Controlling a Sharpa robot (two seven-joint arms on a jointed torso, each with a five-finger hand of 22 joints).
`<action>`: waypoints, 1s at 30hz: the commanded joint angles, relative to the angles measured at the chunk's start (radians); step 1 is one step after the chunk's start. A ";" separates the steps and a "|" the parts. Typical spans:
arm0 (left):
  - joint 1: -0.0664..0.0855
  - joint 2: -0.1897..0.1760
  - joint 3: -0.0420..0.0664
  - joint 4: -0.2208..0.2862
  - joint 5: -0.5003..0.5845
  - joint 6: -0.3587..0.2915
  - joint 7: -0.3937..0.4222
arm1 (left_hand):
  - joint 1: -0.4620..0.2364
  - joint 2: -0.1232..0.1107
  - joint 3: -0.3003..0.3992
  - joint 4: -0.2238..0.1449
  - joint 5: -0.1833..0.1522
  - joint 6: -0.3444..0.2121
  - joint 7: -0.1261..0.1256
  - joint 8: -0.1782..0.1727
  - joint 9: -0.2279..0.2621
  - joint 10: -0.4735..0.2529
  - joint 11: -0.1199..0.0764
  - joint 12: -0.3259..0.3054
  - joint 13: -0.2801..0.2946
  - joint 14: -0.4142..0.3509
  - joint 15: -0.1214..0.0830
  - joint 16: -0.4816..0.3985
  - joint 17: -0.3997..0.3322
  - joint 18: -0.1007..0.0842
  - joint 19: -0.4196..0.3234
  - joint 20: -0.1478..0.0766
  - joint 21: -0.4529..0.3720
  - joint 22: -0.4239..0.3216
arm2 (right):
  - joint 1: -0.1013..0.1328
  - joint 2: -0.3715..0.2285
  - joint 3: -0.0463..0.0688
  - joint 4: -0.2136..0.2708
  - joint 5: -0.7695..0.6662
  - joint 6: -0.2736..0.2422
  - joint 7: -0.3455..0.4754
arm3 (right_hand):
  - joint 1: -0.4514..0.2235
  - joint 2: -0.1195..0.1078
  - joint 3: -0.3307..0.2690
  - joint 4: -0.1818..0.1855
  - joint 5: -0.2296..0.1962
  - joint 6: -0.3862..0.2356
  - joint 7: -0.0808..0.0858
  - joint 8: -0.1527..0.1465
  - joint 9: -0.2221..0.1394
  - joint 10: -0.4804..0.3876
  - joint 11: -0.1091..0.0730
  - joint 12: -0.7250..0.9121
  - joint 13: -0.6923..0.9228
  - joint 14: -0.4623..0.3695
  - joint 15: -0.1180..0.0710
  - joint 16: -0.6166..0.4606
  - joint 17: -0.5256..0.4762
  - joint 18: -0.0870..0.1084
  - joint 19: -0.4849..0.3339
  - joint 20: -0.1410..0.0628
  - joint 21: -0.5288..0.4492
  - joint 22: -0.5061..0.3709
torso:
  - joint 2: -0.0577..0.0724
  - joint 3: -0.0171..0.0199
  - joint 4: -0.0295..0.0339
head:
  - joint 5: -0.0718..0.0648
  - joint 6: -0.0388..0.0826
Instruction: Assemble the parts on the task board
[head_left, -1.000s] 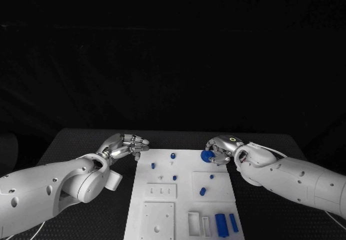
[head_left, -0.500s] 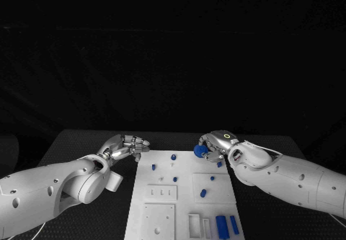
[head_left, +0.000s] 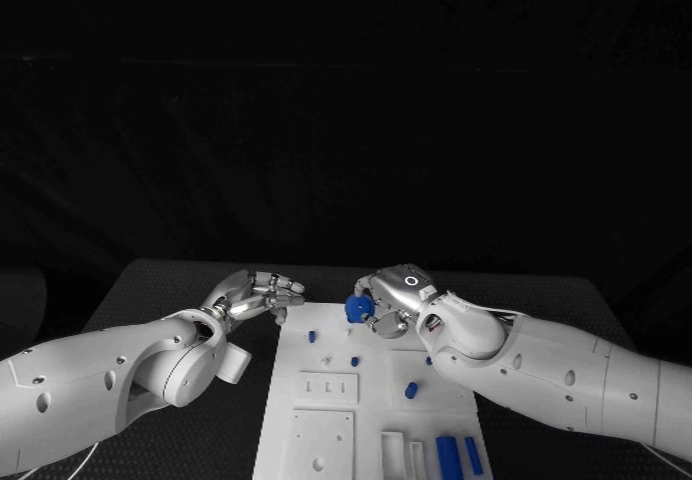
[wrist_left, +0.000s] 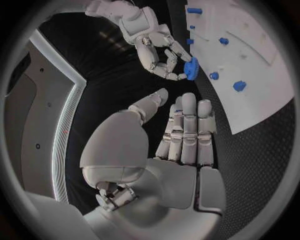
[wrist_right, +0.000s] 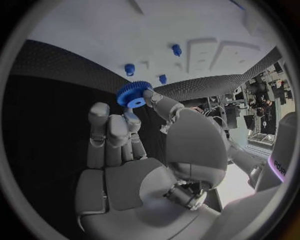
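Since one second ago: right robot hand (head_left: 387, 300) has carried the blue gear (head_left: 358, 309) leftward in the head view, from over the board's right part to over its upper middle; left robot hand (head_left: 260, 295) has hardly shifted. Gear: toothed blue disc with a centre hole, pinched between the right hand's thumb and a fingertip (wrist_right: 131, 119), remaining fingers upright beside it; seen in the right wrist view (wrist_right: 133, 94) against the table's edge, and in the left wrist view (wrist_left: 192, 68) at the tips of the far hand (wrist_left: 161, 56). Left robot hand: at the board's upper left corner in the head view, over the black table (head_left: 173, 285), fingers curled in, nothing in them; in its own wrist view (wrist_left: 181, 131) the fingers lie close together, thumb set slightly apart. Board (head_left: 325, 400): white plate, centre bottom of the head view, with recessed panels. Small blue pegs stand on its upper half, one (head_left: 313, 337) at upper left, one (head_left: 355, 360) near the middle, one (head_left: 411, 389) lower right of that. Blue bars (head_left: 447, 452) lie beside slots at the lower right, one (head_left: 473, 452) narrower.
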 joint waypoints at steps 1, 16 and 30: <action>0.001 0.005 0.001 0.003 -0.004 -0.003 0.010 | -0.009 -0.001 0.001 -0.001 0.005 -0.003 0.005 -0.004 0.002 -0.001 0.006 -0.004 0.001 0.001 0.006 0.004 -0.001 0.036 -0.003 -0.007 0.002 -0.001 | -0.007 0.021 -0.010 -0.009 -0.083 -0.006 -0.033 | 0.002 -0.011 0.001 0.005 -0.003 0.113 -0.003 0.001 0.002 0.004 -0.005 -0.007 -0.002 0.001 -0.008 -0.007 0.002 0.054 0.001 -0.010 0.005 0.016 | 0.001 -0.0027 0.0023 | 0.004 0.001; 0.001 0.007 0.002 0.006 -0.005 -0.002 0.009 | -0.008 -0.002 0.001 -0.002 0.005 -0.003 0.005 -0.004 0.002 -0.001 0.005 -0.004 0.001 0.001 0.006 0.005 -0.002 0.036 -0.003 -0.007 0.002 -0.002 | -0.034 0.078 -0.045 -0.066 -0.092 0.026 -0.029 | 0.004 -0.015 0.005 0.006 -0.006 0.112 -0.003 0.000 0.002 0.005 -0.005 -0.008 -0.002 0.001 -0.008 -0.007 0.002 0.054 0.000 -0.009 0.005 0.016 | 0.004 -0.0101 0.0107 | 0.010 -0.012; 0.001 0.009 0.002 0.007 -0.006 -0.002 0.009 | -0.008 -0.003 0.001 -0.002 0.005 -0.004 0.006 -0.005 0.002 -0.001 0.006 -0.004 0.001 0.001 0.006 0.005 -0.002 0.036 -0.003 -0.007 0.002 -0.002 | -0.045 0.099 -0.060 -0.106 -0.089 0.033 -0.021 | 0.002 -0.016 0.004 0.006 -0.003 0.111 -0.002 -0.002 0.001 0.005 -0.004 -0.009 -0.002 0.000 -0.008 -0.008 0.002 0.054 0.000 -0.008 0.005 0.016 | 0.004 -0.0103 0.0104 | 0.010 -0.013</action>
